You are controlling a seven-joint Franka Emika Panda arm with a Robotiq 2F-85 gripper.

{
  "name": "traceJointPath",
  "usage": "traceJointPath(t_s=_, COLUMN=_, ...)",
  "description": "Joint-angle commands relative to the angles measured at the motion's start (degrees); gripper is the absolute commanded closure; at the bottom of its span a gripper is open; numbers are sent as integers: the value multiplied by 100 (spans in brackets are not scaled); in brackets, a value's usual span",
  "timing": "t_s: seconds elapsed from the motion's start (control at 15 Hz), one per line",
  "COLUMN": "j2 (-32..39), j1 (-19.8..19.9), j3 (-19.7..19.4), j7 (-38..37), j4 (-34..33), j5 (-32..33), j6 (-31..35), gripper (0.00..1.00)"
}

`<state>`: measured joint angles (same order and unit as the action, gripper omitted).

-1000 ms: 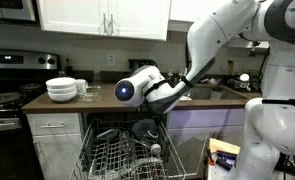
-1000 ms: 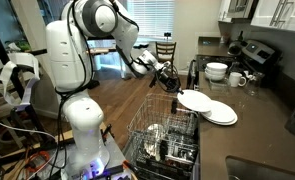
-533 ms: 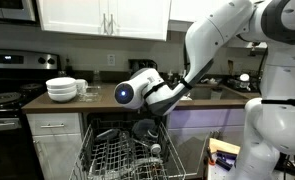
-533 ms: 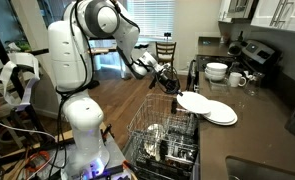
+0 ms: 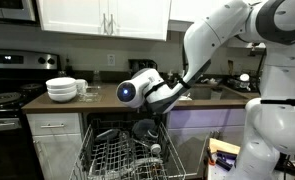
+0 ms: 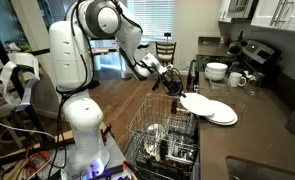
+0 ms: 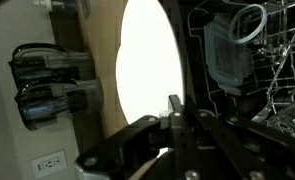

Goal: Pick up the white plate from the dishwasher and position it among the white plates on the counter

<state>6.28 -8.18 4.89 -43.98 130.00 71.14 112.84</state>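
While gripper clamped on white plate rim: carry level, centre over white plates on counter, lower gently before release.

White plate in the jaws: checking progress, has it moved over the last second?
Yes, slightly: the held plate has edged toward the stacked plates on the counter.

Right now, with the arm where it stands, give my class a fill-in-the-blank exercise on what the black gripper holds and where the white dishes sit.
The black two-finger gripper is shut on a round white ____.
The flat white plates lie on the dark brown ____.
The stack of deep white bowls stands beside the black ____.
Missing words: plate; counter; stove.
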Motion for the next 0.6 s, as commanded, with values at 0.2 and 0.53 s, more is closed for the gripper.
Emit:
traceJointPath(t_s=0.2, j2=29, j1=330, j3=-179, j7=512, j4=-214, j5=433, j6=720, gripper=97)
traceJointPath(t_s=0.53, j2=150, j1=514, j3=-347, j7=853, j4=-390, j5=600, j6=1136, gripper=97)
